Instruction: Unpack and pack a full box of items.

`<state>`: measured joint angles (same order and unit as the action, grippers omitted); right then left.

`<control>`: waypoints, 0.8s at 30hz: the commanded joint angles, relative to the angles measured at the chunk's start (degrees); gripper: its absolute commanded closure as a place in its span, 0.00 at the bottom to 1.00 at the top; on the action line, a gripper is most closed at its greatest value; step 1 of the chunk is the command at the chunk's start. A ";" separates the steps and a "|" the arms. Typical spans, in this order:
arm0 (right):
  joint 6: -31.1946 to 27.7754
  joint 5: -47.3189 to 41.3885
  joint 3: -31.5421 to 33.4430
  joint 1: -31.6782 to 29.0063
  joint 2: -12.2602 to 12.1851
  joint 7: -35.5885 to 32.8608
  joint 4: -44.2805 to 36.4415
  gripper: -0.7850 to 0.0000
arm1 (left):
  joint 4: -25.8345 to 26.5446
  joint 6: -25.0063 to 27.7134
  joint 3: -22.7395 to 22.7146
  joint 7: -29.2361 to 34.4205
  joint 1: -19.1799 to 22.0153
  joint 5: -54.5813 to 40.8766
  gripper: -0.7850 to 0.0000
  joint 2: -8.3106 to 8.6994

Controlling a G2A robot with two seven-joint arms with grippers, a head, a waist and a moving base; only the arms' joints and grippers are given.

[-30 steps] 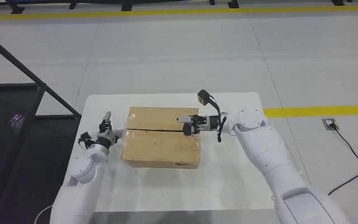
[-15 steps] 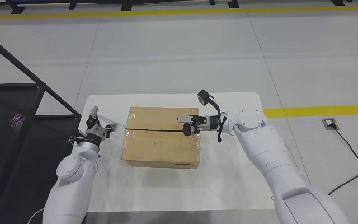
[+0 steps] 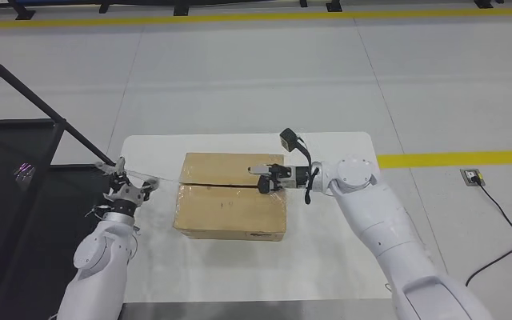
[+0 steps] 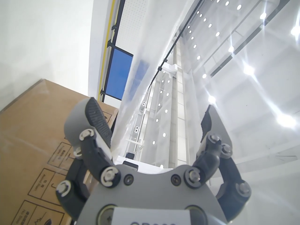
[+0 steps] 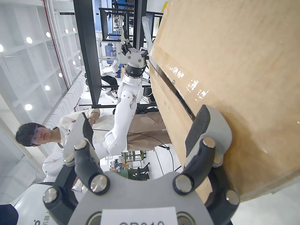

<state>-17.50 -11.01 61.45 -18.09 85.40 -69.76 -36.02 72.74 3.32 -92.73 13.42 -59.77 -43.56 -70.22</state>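
A brown cardboard box (image 3: 232, 204) lies flaps-up in the middle of the white table (image 3: 336, 240). A dark seam (image 3: 224, 186) runs across the box top. My right gripper (image 3: 258, 178) is open over the right part of that seam, with one finger resting on the box top (image 5: 222, 59). My left gripper (image 3: 128, 176) is open left of the box, off its side (image 4: 30, 141). A strip of clear tape (image 4: 150, 47) clings to one of its fingers (image 4: 98, 120) and stretches back to the box's left edge. The right wrist view shows the tape (image 5: 146, 31) beside the left gripper (image 5: 125, 40).
A black metal frame (image 3: 40, 152) stands just off the table's left edge, close to the left arm. White table surface lies bare in front of and to the right of the box.
My left gripper has moved left, away from the box, drawing the tape strip out with it. My right gripper has shifted slightly left along the seam.
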 commanded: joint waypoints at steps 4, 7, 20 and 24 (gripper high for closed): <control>1.98 0.32 -0.60 0.11 0.14 2.09 -0.22 0.00 | 2.94 3.13 -0.11 -2.91 -2.69 0.23 0.00 -0.30; 3.46 0.84 -1.36 0.51 0.43 3.77 0.26 0.00 | 4.72 5.07 -0.02 -4.78 -4.11 1.00 0.00 -0.49; 5.83 1.31 -3.89 2.43 1.81 7.44 4.12 0.00 | 13.71 13.18 0.62 -12.92 -10.23 5.85 0.00 -1.44; 5.94 1.35 -4.40 2.78 2.14 7.88 5.21 0.00 | 15.99 14.19 0.46 -13.90 -11.49 7.48 0.00 -1.59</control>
<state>-11.55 -9.67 57.16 -15.39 87.48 -61.94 -31.09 88.20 17.33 -92.25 -0.19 -70.99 -36.69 -71.78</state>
